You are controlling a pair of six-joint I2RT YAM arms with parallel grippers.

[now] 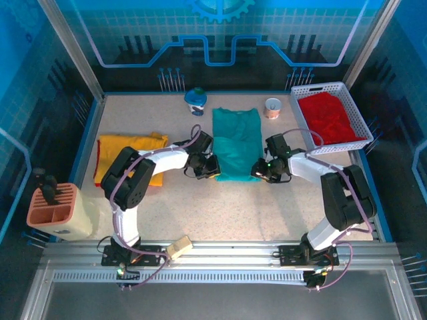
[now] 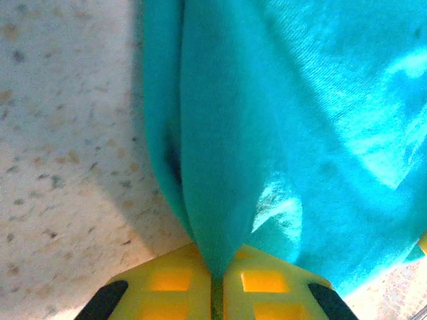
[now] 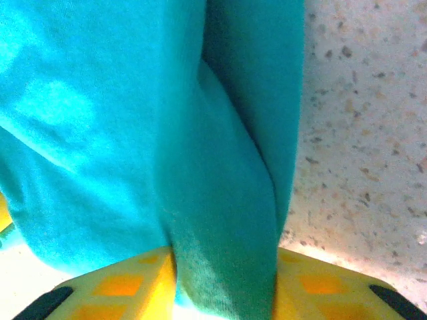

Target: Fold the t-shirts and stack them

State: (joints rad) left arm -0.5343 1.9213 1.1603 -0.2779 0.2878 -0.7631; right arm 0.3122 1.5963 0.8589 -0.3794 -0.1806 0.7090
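A teal-green t-shirt [image 1: 236, 143], folded into a long strip, lies mid-table. My left gripper [image 1: 212, 170] sits at its near left corner. In the left wrist view this gripper [image 2: 217, 277] is shut, a pinch of teal t-shirt [image 2: 280, 120] squeezed between the yellow fingers [image 2: 167, 283]. My right gripper [image 1: 259, 171] is at the near right corner. In the right wrist view a thick fold of teal t-shirt [image 3: 133, 133] fills this gripper [image 3: 225, 267] from finger to finger. A yellow t-shirt [image 1: 130, 153] lies flat at the left. The red t-shirt [image 1: 327, 117] sits in the white basket [image 1: 333, 148].
A small cup [image 1: 272, 107] and a blue-and-white object [image 1: 195, 100] stand near the back wall behind the teal shirt. A pink holder [image 1: 60, 210] stands off the table's near left corner. Bare speckled tabletop [image 1: 227, 213] stretches between the shirt and the arm bases.
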